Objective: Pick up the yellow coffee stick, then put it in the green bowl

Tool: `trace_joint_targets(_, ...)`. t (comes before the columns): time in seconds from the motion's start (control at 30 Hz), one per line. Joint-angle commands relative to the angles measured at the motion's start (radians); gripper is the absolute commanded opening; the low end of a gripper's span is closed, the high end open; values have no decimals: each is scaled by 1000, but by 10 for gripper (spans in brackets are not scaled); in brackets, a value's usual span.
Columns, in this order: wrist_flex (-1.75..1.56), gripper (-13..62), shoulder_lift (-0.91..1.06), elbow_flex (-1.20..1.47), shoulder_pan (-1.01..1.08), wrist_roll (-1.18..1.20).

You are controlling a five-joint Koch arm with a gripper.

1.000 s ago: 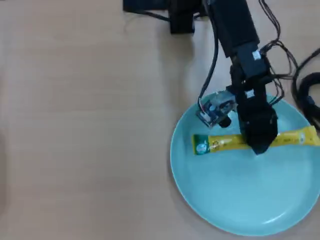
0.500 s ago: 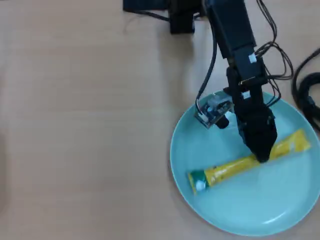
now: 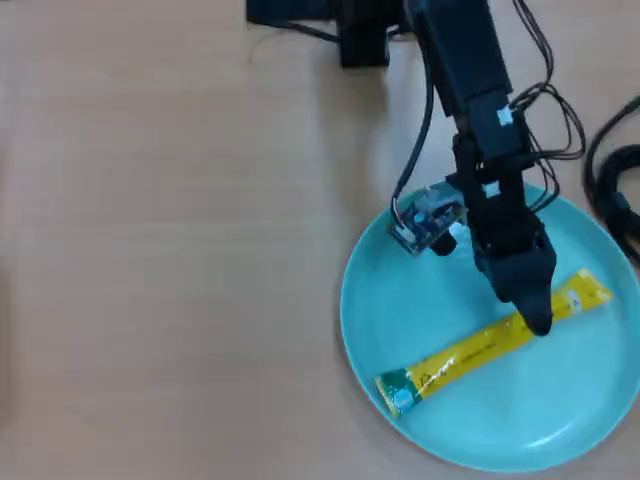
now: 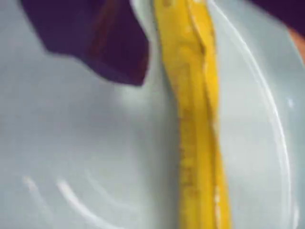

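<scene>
The yellow coffee stick (image 3: 470,352) lies slantwise inside the green bowl (image 3: 480,435), its green end at the lower left and its other end near the right rim in the overhead view. My gripper (image 3: 538,320) hangs over the stick's right part, pointing down. In the wrist view the stick (image 4: 195,143) runs down the middle of the bowl's (image 4: 71,143) pale floor. One dark finger (image 4: 105,43) stands left of the stick with a thin gap, and the other shows only at the top right corner. The gripper (image 4: 209,43) is open around the stick.
The bowl sits at the lower right of a light wooden table (image 3: 150,250). Black cables (image 3: 612,190) curl at the right edge. The arm's base (image 3: 360,30) is at the top, and a small camera board (image 3: 425,218) juts from the wrist over the bowl's upper rim.
The stick has swung from level to slanted, its green end dropping toward the bowl's lower left. The gripper has barely moved.
</scene>
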Motion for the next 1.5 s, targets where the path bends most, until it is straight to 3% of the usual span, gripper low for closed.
trace_joint_targets(0.0,48,578,34,-49,-3,21)
trace_joint_targets(0.33,476,576,106,-206,-6,18)
trace_joint_targets(0.53,543,576,244,-135,15,2)
trace_joint_targets(0.87,557,575,623,227,189,-37)
trace_joint_targets(1.2,336,575,956,686,382,-66)
trace_joint_targets(1.47,149,575,1025,910,396,-83)
